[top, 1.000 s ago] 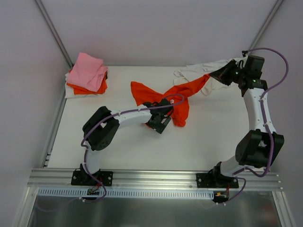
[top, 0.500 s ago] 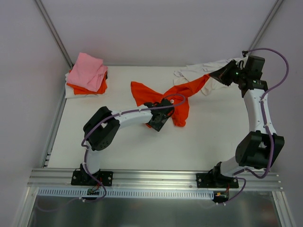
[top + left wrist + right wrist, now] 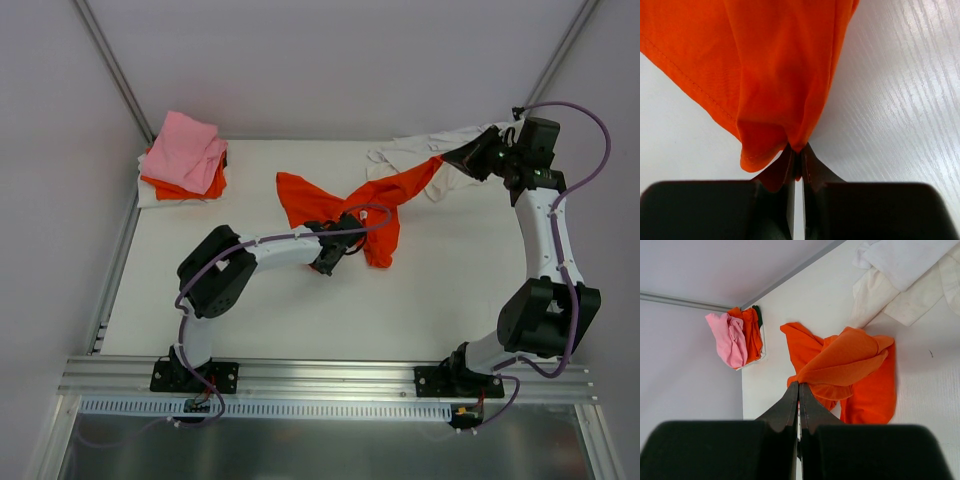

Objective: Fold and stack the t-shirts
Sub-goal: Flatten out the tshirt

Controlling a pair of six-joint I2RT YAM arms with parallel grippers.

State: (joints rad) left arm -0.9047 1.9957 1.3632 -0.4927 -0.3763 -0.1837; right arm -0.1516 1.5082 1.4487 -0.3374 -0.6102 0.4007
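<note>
Where the loose orange t-shirt (image 3: 375, 205) lies crumpled near the middle of the surface (image 3: 300, 320), we find both arms engaged with it. The left arm (image 3: 265, 248) reaches in low from the near left. The left jaws are closed on a gathered fold at the shirt's near edge. In the left wrist view the two dark fingers (image 3: 777, 172) press together with orange cloth pinched between them, and a stitched hem hangs just beside the pinch.

The right arm (image 3: 545, 230) stands at the right side and bends toward the far right corner. The right jaws are likewise closed. In the right wrist view their fingers (image 3: 785, 410) meet at the tips on a corner of the same shirt, with a sliver of orange showing between them. From overhead we note a strip of that shirt drawn up and rightward to these jaws, raised off the surface.

A white t-shirt (image 3: 415, 152) lies rumpled at the far right, just beside the right jaws and below the raised orange strip.

At the far left corner we record a stack. A pink t-shirt (image 3: 185, 148) lies on top, a folded orange shirt (image 3: 212, 185) beneath it, and a white layer (image 3: 150, 195) at the bottom. The stack sits well apart from the loose shirt.
</note>
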